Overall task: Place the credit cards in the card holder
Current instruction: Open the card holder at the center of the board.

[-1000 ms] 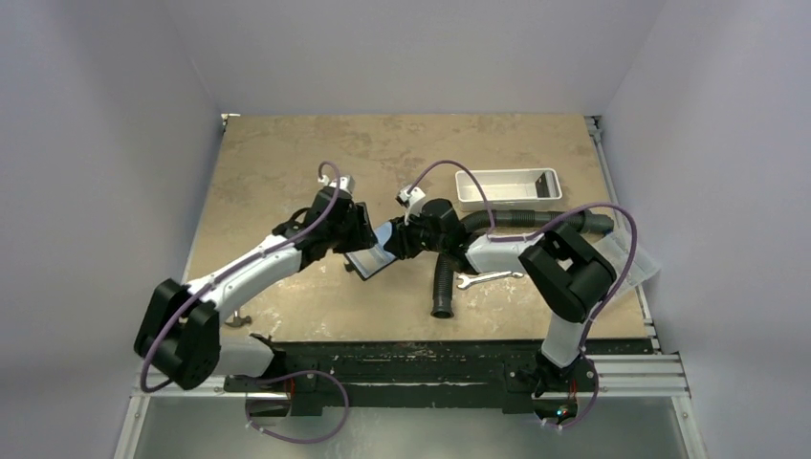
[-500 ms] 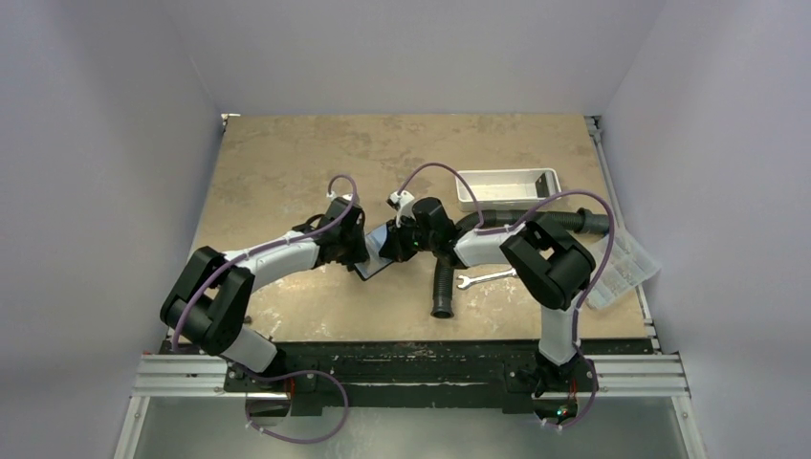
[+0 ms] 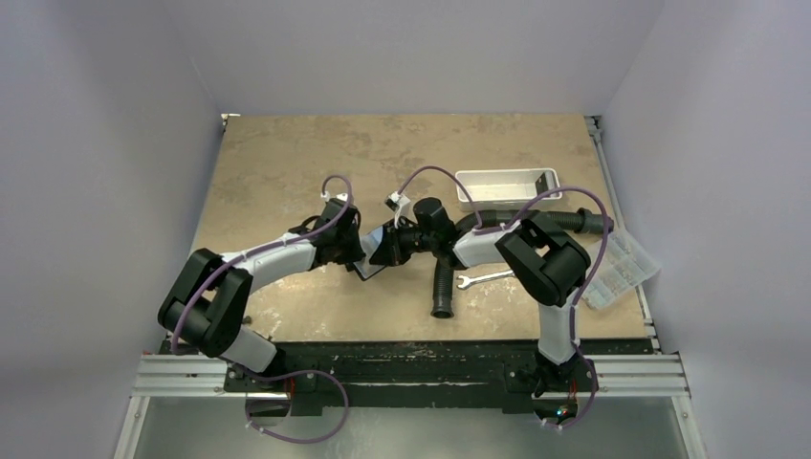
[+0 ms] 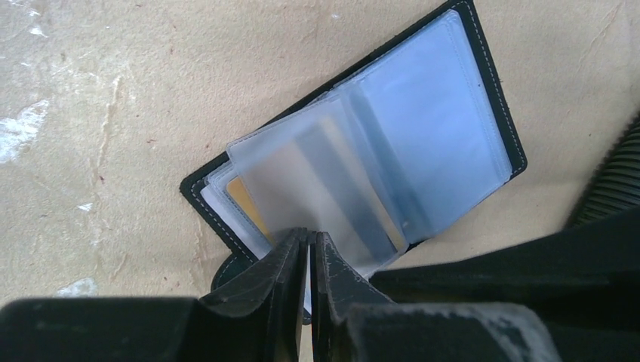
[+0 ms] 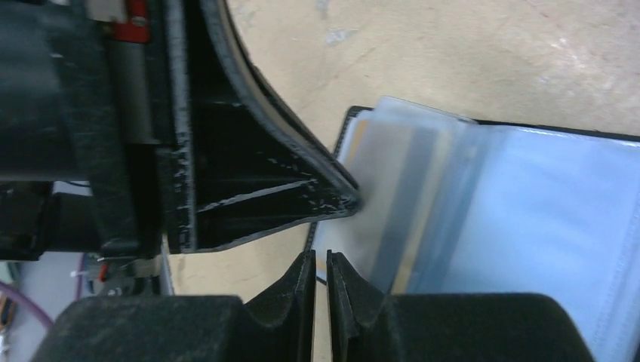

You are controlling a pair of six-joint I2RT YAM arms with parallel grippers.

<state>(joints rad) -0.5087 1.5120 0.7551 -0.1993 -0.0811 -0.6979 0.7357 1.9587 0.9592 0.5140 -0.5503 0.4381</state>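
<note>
Jaws at card holder (image 4: pixel 423 113) edge

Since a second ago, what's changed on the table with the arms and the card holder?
Both grippers closed in on the open card holder and shut. The left gripper moved down toward the table and now seems to pinch a clear sleeve at its edge. The right gripper edged left, jaws nearly together at the holder's corner. The holder, wrench, white tray and black hose stayed put.
</note>
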